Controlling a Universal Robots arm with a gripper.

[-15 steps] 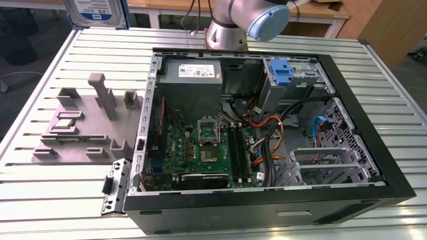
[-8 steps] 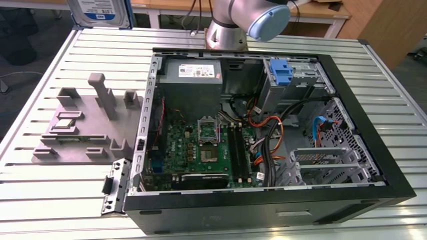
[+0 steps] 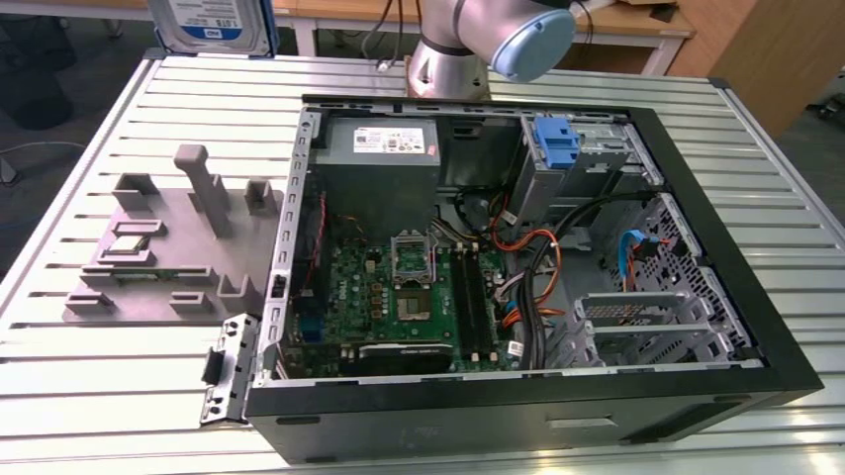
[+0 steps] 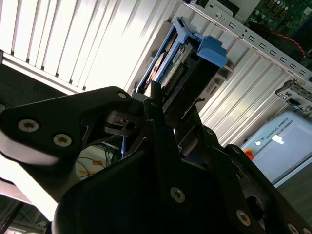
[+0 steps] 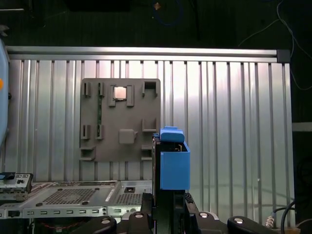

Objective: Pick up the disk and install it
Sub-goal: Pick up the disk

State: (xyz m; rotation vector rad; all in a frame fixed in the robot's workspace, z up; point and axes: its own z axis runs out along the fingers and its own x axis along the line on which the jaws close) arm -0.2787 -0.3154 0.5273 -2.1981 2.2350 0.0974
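Silver-and-blue at the exterior view's upper left: the disk (image 3: pixel 212 25), held off the table (image 3: pixel 79 148). Judged mid-carry; calls for squaring with the drive cage (image 3: pixel 601 148). In the second wrist view, clamped edgewise by the gripper (image 4: pixel 173 105). Likewise in the first wrist view, hanging near the grey fixture (image 5: pixel 120 119).

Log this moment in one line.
hand: shut on disk | disk: in the air, outside case | install: not yet done
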